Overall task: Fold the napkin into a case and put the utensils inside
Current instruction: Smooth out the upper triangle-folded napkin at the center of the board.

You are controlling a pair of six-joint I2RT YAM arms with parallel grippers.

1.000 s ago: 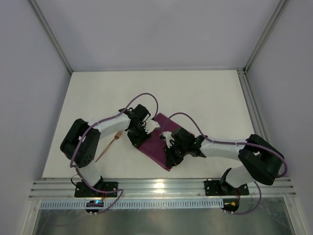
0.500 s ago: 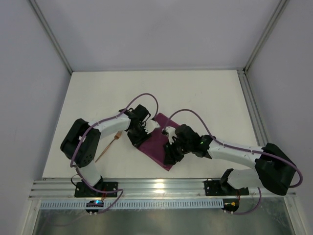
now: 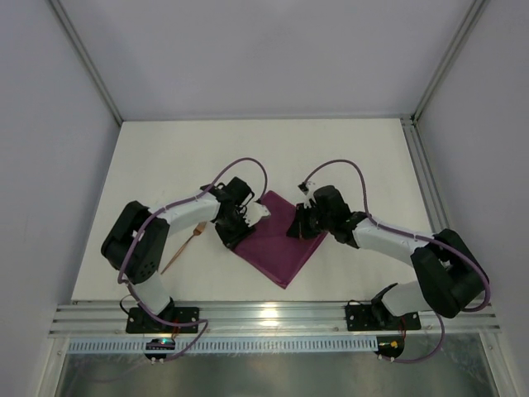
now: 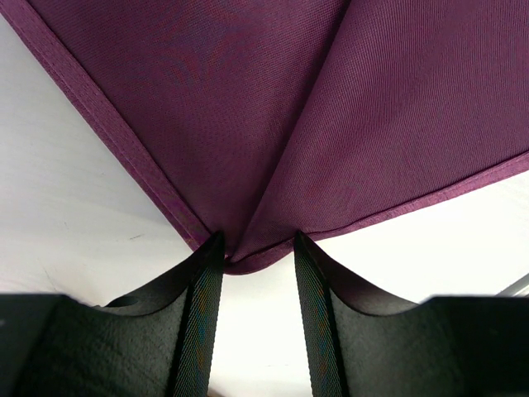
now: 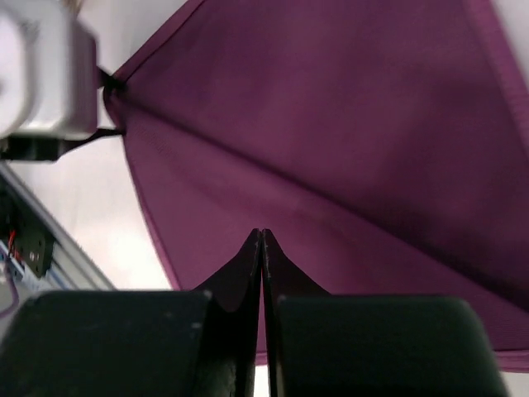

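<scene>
Right end effector [image 3: 297, 228] shut and empty above the napkin, fork [image 3: 183, 248] well apart

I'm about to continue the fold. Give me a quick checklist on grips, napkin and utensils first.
1. Corner of the napkin between the jaws of the left gripper: ok.
2. Left gripper clamped on that corner: not ok, the jaws are part open.
3. Right gripper shut over the napkin: ok. Cloth pinched: not ok.
4. Napkin folded narrow: not ok, it is a broad creased sheet.
5. Fork clear of the cloth: ok, on the table left of it.
6. Other utensils in view: not ok, only the fork shows.
</scene>
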